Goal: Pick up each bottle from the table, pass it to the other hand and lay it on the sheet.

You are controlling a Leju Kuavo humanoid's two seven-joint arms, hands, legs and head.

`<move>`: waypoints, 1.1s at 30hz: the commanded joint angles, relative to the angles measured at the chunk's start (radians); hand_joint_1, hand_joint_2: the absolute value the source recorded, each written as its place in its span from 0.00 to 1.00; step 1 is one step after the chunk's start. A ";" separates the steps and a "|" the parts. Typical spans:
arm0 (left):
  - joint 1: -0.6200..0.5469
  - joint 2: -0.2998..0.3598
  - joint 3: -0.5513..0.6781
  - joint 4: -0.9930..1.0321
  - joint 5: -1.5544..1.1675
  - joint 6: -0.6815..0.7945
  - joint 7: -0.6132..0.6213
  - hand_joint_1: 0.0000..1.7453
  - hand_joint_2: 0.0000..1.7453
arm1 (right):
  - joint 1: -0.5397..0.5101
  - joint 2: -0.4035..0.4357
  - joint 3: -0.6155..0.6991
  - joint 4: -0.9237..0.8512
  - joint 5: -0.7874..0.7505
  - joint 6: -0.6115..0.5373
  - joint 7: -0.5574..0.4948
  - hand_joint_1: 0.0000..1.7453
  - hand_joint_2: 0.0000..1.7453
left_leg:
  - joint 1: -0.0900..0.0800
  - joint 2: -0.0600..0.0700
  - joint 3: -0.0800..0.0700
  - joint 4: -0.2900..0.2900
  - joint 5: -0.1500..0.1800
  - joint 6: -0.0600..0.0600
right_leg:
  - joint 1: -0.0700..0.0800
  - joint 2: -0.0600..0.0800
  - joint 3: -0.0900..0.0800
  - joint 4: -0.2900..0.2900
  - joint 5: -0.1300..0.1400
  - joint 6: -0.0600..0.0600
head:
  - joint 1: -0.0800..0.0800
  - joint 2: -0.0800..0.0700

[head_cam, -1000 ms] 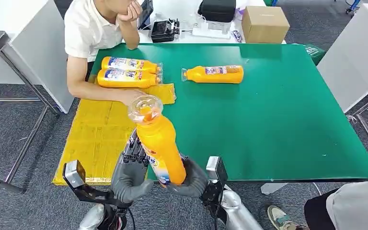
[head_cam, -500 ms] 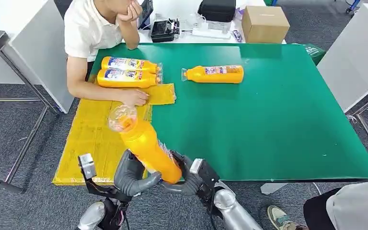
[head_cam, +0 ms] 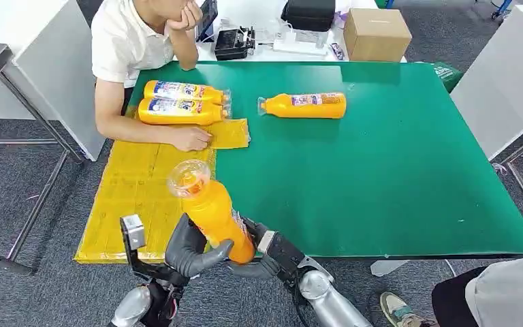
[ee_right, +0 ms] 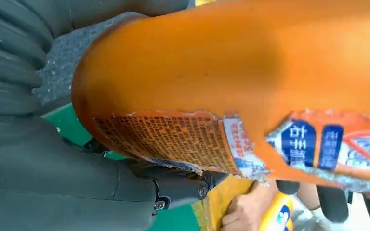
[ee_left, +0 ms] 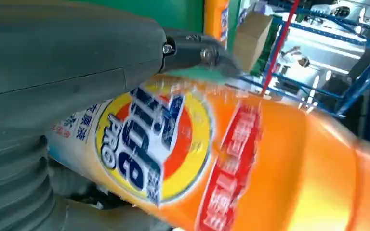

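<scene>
An orange detergent bottle [head_cam: 212,212] with a clear cap stands tilted in the air over the table's near edge, cap leaning toward the yellow sheet [head_cam: 133,197]. My left hand [head_cam: 189,248] grips its body from the left and my right hand [head_cam: 267,255] clasps it from the right. Up close, the left hand [ee_left: 67,62] lies across the bottle's label [ee_left: 154,144]. The right hand [ee_right: 53,178] sits under the bottle's body [ee_right: 250,62]. Two bottles [head_cam: 177,90] [head_cam: 173,111] lie on the sheet's far end. Another bottle [head_cam: 306,105] lies on the green table [head_cam: 381,177].
A person sits at the table's far left corner, one hand [head_cam: 191,138] resting on the sheet beside the laid bottles. A cardboard box [head_cam: 376,33] and black devices stand on the white table behind. Another person's leg shows at the lower right.
Both hands have sunk toward the table's near edge with the bottle. The bottle dropped and leaned left toward the sheet, then came back slightly more upright.
</scene>
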 commanded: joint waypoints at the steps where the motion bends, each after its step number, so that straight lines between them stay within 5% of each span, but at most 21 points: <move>1: -0.025 -0.014 -0.021 0.004 0.119 -0.032 0.034 1.00 1.00 | -0.068 0.015 0.098 0.127 0.056 -0.038 0.015 1.00 1.00 | -0.001 0.001 0.006 -0.001 -0.002 0.000 | 0.000 0.000 0.005 0.000 -0.002 -0.001 | 0.000 0.000; 16: -0.038 0.008 -0.060 0.034 0.033 0.056 0.062 1.00 1.00 | -0.064 0.015 0.115 0.134 0.133 -0.131 0.051 1.00 1.00 | 0.000 -0.001 0.003 -0.001 -0.001 0.000 | 0.000 -0.002 0.003 -0.001 -0.001 0.000 | 0.000 0.000; 17: -0.035 0.005 -0.051 0.032 0.028 0.071 0.052 1.00 1.00 | -0.063 0.016 0.113 0.136 0.137 -0.140 0.058 0.80 1.00 | -0.001 0.000 0.005 -0.001 -0.001 0.000 | 0.000 -0.002 0.005 -0.001 -0.002 -0.001 | 0.000 0.000; 18: -0.030 0.001 -0.036 0.023 0.009 0.103 0.041 1.00 1.00 | -0.060 0.018 0.105 0.135 0.143 -0.166 0.072 0.06 1.00 | 0.000 0.000 0.003 -0.001 -0.001 0.000 | 0.000 -0.001 0.003 -0.001 -0.001 0.000 | 0.000 0.000; 19: -0.023 -0.001 -0.011 0.003 -0.043 0.168 0.016 1.00 1.00 | -0.049 0.013 0.104 0.111 0.194 -0.249 0.072 0.00 1.00 | 0.000 0.000 0.003 -0.001 -0.001 0.000 | 0.000 -0.001 0.002 -0.001 -0.001 0.000 | 0.000 0.000; 33: -0.015 0.001 0.016 -0.035 -0.092 0.216 0.010 1.00 1.00 | -0.025 0.000 0.108 0.053 0.233 -0.293 0.081 0.00 1.00 | -0.001 0.000 0.004 -0.001 -0.001 0.000 | 0.000 -0.002 0.004 0.000 -0.002 -0.001 | 0.000 0.000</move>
